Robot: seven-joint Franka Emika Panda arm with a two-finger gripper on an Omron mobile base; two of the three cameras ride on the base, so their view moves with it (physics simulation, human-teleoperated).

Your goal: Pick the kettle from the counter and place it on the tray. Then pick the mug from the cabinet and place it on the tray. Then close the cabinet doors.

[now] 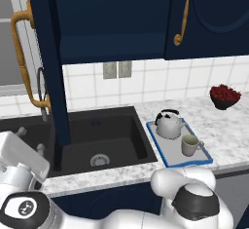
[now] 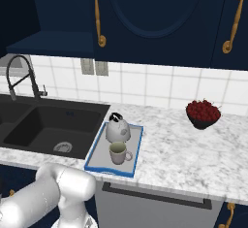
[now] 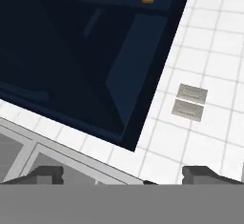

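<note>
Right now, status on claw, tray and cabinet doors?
Claw open, empty. Kettle and mug on tray. Left cabinet door open, right door shut.

On the white-grey speckled stone counter lies the flat grey tray with its thin blue rim, just right of the black sink. On the tray's far half stands the squat silver-grey kettle with a black arched handle, upright. Just in front of it stands the small beige-grey mug, dark inside, handle pointing right. Well to the right sits a dark bowl of red fruit. Above, the dark navy cabinet's open compartment shows its navy shelf; beside it a tall navy panelled door with a long brass handle hangs flat and closed. A black arched faucet rises behind the sink.
</note>
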